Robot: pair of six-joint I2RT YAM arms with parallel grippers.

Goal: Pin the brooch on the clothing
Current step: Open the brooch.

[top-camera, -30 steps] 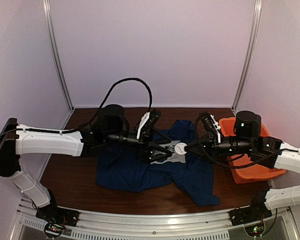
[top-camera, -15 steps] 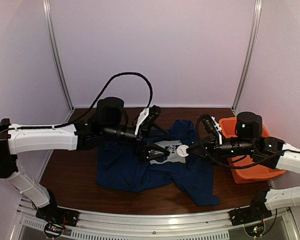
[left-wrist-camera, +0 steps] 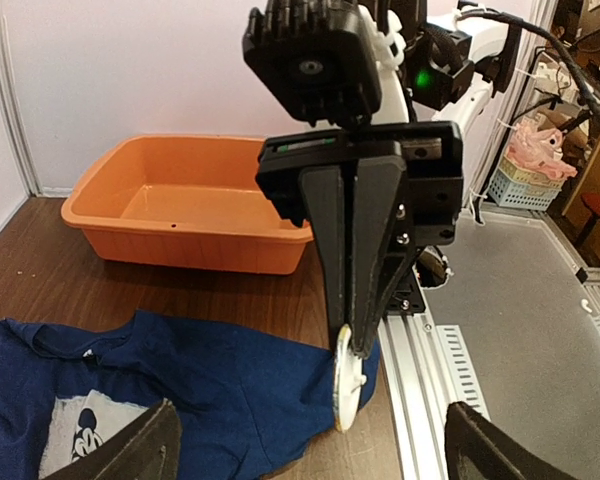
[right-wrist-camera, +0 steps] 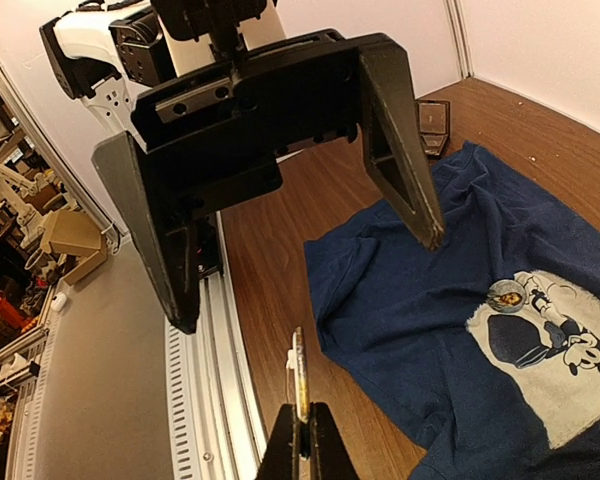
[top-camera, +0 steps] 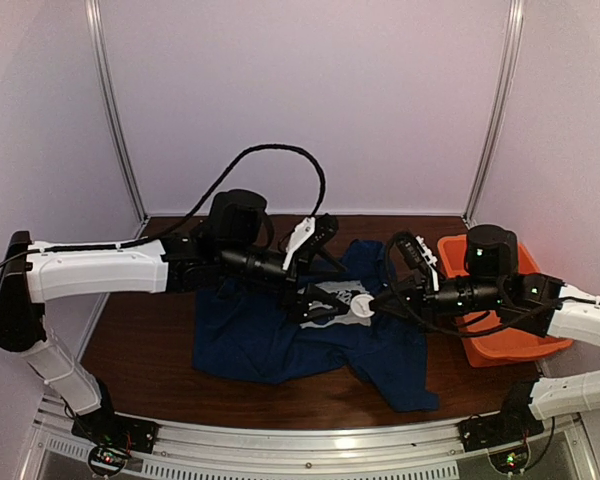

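My right gripper (right-wrist-camera: 305, 418) is shut on the brooch (right-wrist-camera: 300, 372), a thin round disc held upright and seen edge-on, its white back carrying a small nub. From above, the brooch (top-camera: 360, 308) hangs over the clothing (top-camera: 280, 340), a navy T-shirt with a white mouse print (right-wrist-camera: 555, 350). My left gripper (top-camera: 318, 300) faces it with jaws spread wide and nothing in them. In the left wrist view the brooch (left-wrist-camera: 347, 378) sits in line between my left fingers (left-wrist-camera: 150, 450), touching neither.
An orange tub (top-camera: 495, 330) stands on the brown table (top-camera: 140, 340) to the right of the shirt. A small black box (right-wrist-camera: 433, 113) lies on the table beyond the shirt. A small round silvery spot (right-wrist-camera: 507, 294) sits at the print's corner. The metal rail (top-camera: 310, 440) runs along the near edge.
My left gripper has spread its jaws wider and has turned slightly in place. The right gripper dipped slightly, still shut on the brooch.
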